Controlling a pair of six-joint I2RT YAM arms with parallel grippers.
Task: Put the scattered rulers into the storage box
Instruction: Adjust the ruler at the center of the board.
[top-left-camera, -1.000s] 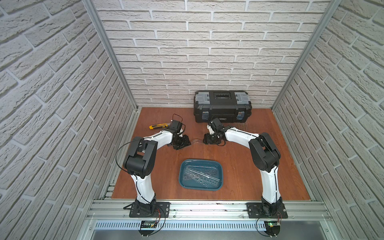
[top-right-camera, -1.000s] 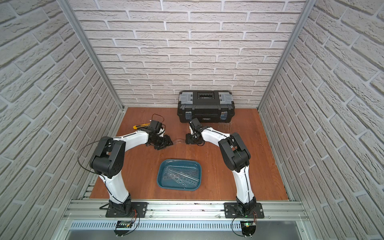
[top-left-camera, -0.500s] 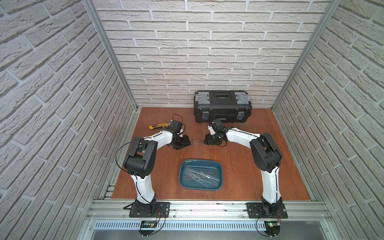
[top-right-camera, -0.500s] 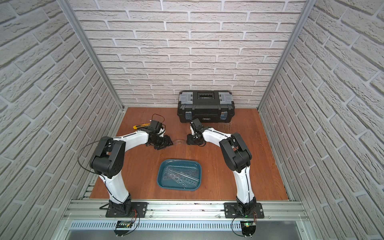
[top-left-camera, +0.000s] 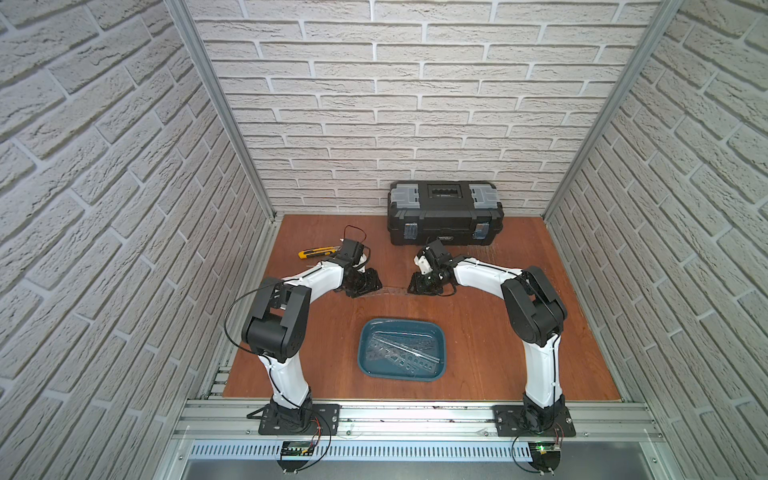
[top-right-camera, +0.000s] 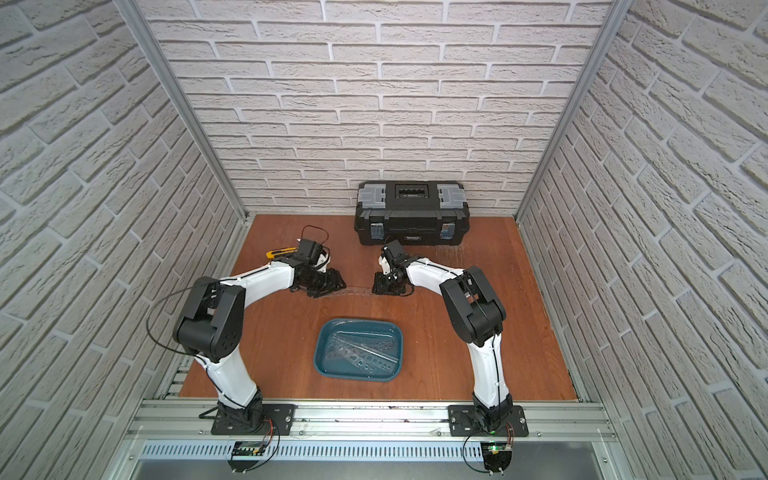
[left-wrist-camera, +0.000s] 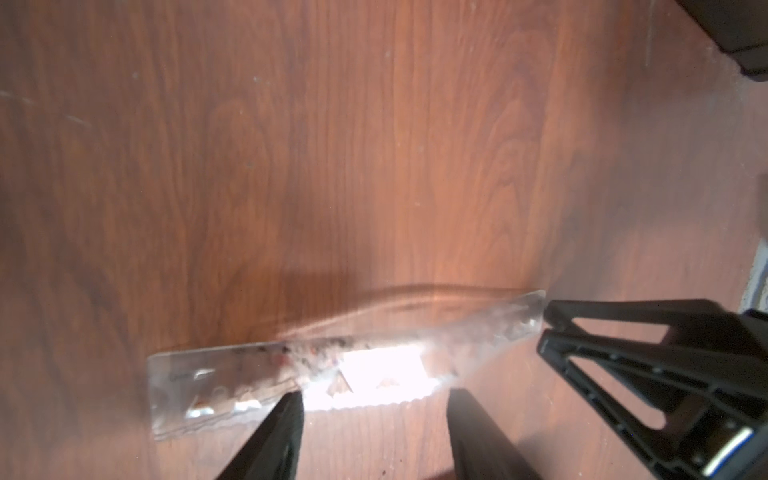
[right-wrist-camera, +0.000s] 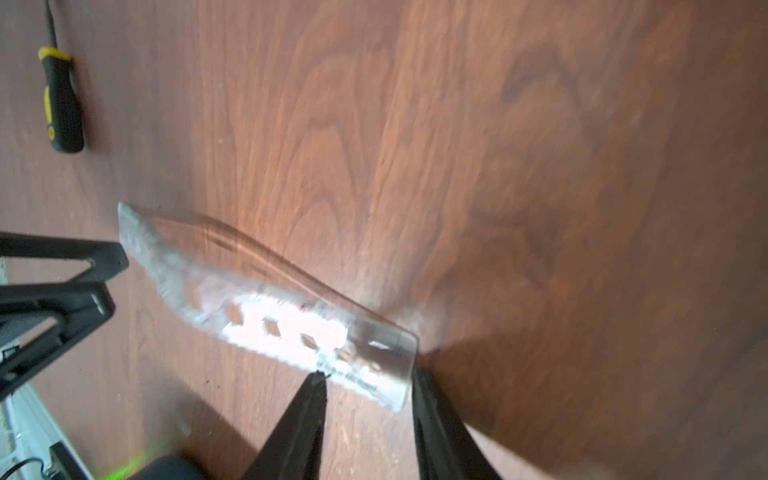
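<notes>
Spanning the gap between the two arms, a clear ruler (top-left-camera: 390, 291) rests on the table (top-left-camera: 498, 365) at 12 o'clock from the teal storage box (top-left-camera: 361, 353), well apart from it. The left gripper (left-wrist-camera: 374, 397) is at the ruler's 9 o'clock end with its jaws spread wide, tips at the ruler's long edge. The right gripper (right-wrist-camera: 365, 376) is at the 3 o'clock end, its jaws either side of that end and right at its edges; I cannot tell whether they pinch it. Several more rulers (top-left-camera: 401, 353) lie inside the box. A black toolbox (top-left-camera: 444, 212) sits at the table's 12 o'clock edge, a yellow utility knife (top-left-camera: 316, 252) at 10 o'clock from the left gripper, and a screwdriver (right-wrist-camera: 62, 104) shows in the right wrist view.
</notes>
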